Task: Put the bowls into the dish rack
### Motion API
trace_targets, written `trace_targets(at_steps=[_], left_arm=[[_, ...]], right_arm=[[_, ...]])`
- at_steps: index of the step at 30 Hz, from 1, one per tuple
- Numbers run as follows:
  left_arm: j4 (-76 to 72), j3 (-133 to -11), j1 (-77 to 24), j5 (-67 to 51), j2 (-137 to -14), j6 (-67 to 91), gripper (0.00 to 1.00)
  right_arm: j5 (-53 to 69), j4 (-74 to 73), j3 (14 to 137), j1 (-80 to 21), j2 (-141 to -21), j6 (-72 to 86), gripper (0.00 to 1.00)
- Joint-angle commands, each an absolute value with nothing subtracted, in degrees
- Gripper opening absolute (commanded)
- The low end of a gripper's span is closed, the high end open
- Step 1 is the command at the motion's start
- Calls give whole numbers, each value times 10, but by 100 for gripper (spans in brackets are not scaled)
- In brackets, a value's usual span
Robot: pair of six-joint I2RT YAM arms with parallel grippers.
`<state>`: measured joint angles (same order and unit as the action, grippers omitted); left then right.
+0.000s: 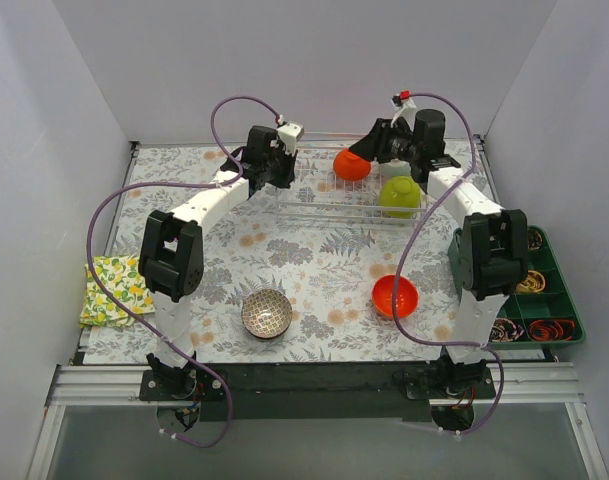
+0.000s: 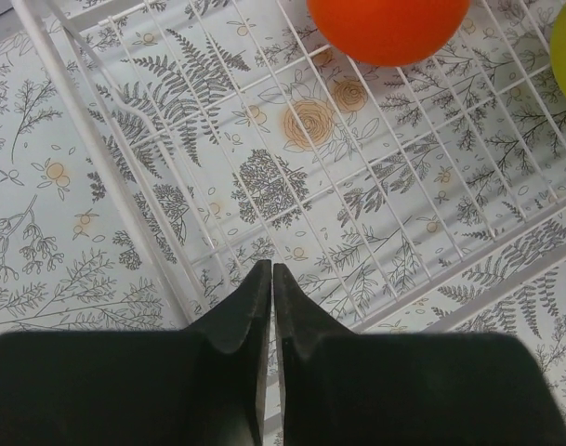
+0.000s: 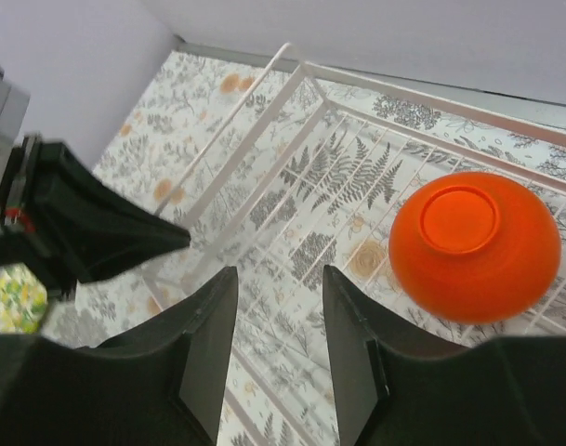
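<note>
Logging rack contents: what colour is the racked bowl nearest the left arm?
The small round bowl is plain orange-red, clearest in right wrist view.

Your left arm [image 1: 199,205] reaches forward and leans in toward the middle, with the wrist tipped downward. Your left gripper [image 2: 271,279] has its fingers pressed together and nothing between them. Your right arm [image 1: 476,225] also reaches forward and bends inward at its far end. Your right gripper [image 3: 280,283] has its fingers parted and holds nothing. It points toward the left gripper, near it but not touching.

Bowls [image 1: 352,165] in dish rack [image 1: 309,203]; loose bowls [image 1: 395,295] in front.
</note>
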<state>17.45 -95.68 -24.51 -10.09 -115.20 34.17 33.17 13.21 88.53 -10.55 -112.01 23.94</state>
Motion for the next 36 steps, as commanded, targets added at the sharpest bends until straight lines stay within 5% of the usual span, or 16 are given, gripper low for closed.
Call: trace_targets(at_steps=[1, 3, 8, 11, 22, 36], left_arm=[[152, -1003, -247, -78, -1118, 338, 9], [147, -1013, -247, -46, -1107, 332, 18], [142, -994, -243, -7, -1066, 303, 61], [130, -954, -240, 21, -1031, 281, 71], [135, -771, -229, 11, -837, 289, 76], [189, -665, -180, -53, -689, 299, 78]], right_arm=[[376, -4, 842, -111, -1014, 8, 51], [392, -70, 796, -112, -973, -101, 51], [386, -388, 705, -112, -828, -517, 52], [345, -481, 622, -112, -732, -665, 53], [231, -617, 422, -181, -511, -953, 56], [201, -562, 357, -228, -521, -888, 48]])
